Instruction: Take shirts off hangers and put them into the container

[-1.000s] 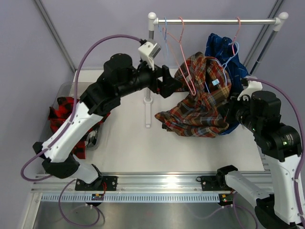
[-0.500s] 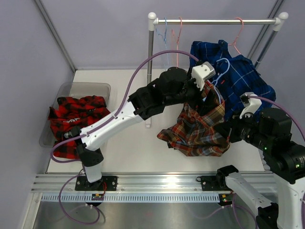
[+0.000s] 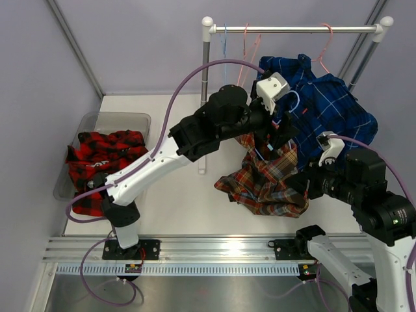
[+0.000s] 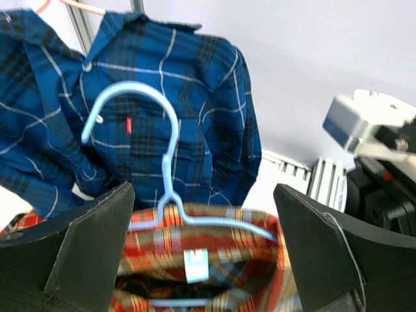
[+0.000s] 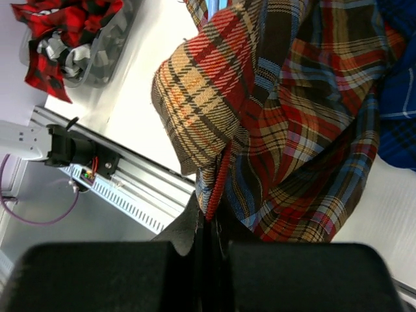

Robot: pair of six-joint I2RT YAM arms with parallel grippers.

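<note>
Since the overhead camera takes in the whole bench, we log it first: a silver rail (image 3: 292,29) carries two bare wire hangers (image 3: 247,42) and a pink hanger (image 3: 323,44) holding the blue shirt (image 3: 331,110), woven blue with thin pale lines. The tartan shirt (image 3: 266,179) sags beside it, its lower folds bunched over the white table (image 3: 175,201). At far left the container (image 3: 114,116), smoky translucent plastic with rounded corners, holds the red-and-black shirt (image 3: 104,159), which spills over the near rim. Jaw positions are not readable from here. Left wrist view: the left gripper (image 4: 203,195) stands wide open, its flat black fingers (image 4: 91,240) either side of a light blue hanger (image 4: 168,162), thin bent wire with a round hook, seated in the tartan collar above a white label (image 4: 195,265); we cannot tell whether either finger touches the wire. Right wrist view: the right gripper (image 5: 209,224) is clamped on a folded edge of the tartan cloth, which hangs in soft pleats. Only this view shows grey-and-white cloth (image 5: 68,55) under the red check in the bin.
</note>
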